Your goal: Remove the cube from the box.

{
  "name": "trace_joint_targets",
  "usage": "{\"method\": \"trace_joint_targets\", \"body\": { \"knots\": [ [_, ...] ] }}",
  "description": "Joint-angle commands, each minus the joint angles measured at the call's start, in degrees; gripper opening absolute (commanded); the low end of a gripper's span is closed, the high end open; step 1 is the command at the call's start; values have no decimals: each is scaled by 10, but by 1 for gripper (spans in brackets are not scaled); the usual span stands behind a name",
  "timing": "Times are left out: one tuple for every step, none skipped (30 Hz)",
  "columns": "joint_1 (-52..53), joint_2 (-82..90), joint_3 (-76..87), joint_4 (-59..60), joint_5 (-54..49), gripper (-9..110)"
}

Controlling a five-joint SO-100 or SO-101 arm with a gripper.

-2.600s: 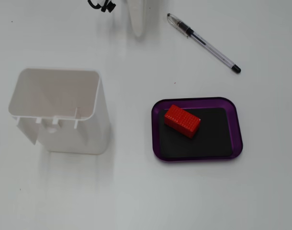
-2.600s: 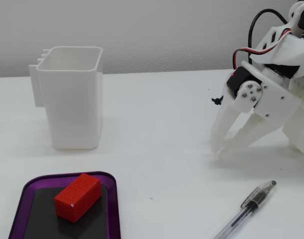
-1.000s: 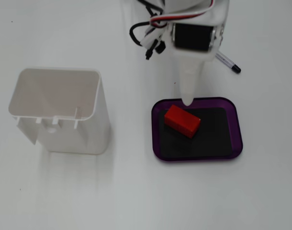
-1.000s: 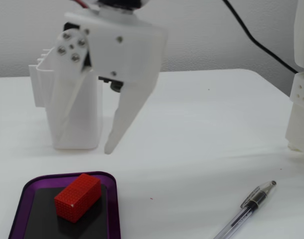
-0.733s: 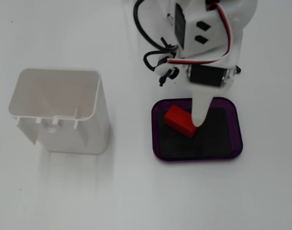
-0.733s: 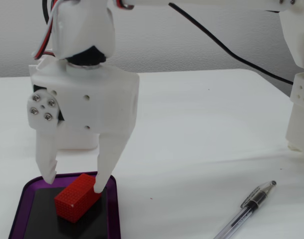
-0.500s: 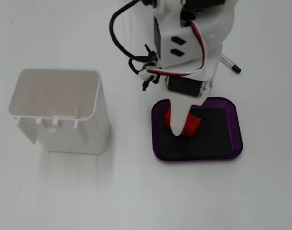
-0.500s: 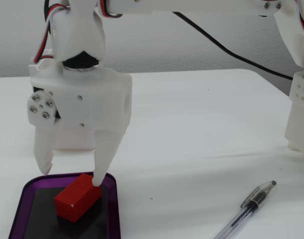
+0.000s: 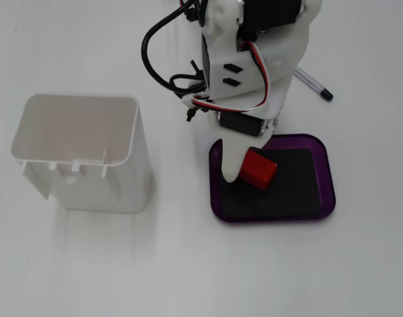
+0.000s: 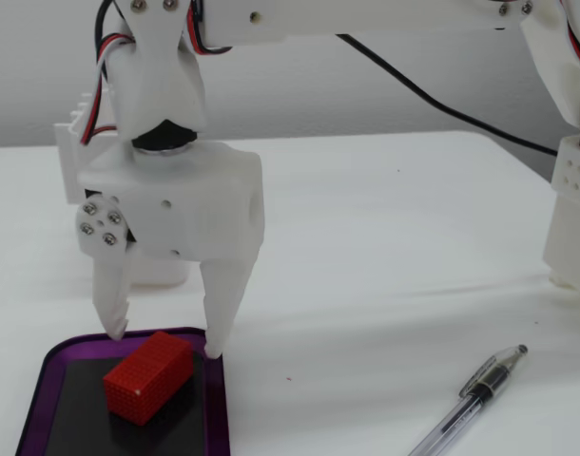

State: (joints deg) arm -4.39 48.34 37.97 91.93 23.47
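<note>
On a white tabletop (image 9: 188, 264), seen from above in a fixed view, a tall white plastic container (image 9: 82, 155) stands open-topped toward the left edge, well apart from everything else. To its right, near the middle of the table, the shallow purple box (image 9: 324, 168) lies flat with its black bottom showing. The red cube (image 9: 257, 169) rests inside the box, in its left half and turned at an angle to the box walls. The white arm (image 9: 254, 59) reaches in from the far edge, black and red cables looping off its left side, and its gripper (image 9: 244, 165) hangs directly over the box. Past the arm, toward the far right corner, a clear ballpoint pen (image 9: 314, 84) lies on the bare table.

In a fixed view from table height, the gripper (image 10: 164, 342) stands with its jaws spread, one finger (image 10: 111, 304) down just behind the cube (image 10: 148, 376) over the tray's far left side, the other finger (image 10: 222, 309) with its tip at the box (image 10: 214, 399) rim on the cube's right. The cube sits on the black floor between the two tips; neither visibly presses on it. Farther right, the pen (image 10: 471, 397) lies slanted on the table near the front edge, and the arm's white base (image 10: 570, 209) rises at the right edge.
</note>
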Motion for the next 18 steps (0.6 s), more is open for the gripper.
{"method": "trace_joint_targets", "body": {
  "knots": [
    [-6, 8, 20, -25, 4, 24],
    [-6, 8, 27, -33, 4, 24],
    [-5, 8, 33, -40, 4, 24],
    [-5, 8, 36, -46, 4, 24],
    [-5, 8, 38, -50, 4, 24],
    [-5, 8, 38, -52, 4, 24],
    [-5, 8, 38, -54, 4, 24],
    [-5, 8, 38, -55, 4, 24],
    [-5, 8, 38, -55, 4, 24],
    [-5, 8, 38, -55, 4, 24],
    [-5, 8, 38, -55, 4, 24],
    [-5, 7, 38, -55, 4, 24],
    [-5, 7, 38, -55, 4, 24],
    [-5, 7, 38, -57, 4, 23],
    [-5, 7, 38, -62, 3, 21],
    [-5, 7, 38, -68, -1, 18],
    [-5, 7, 38, -69, -3, 16],
    [-6, 7, 38, -69, -3, 13]
  ]
}}
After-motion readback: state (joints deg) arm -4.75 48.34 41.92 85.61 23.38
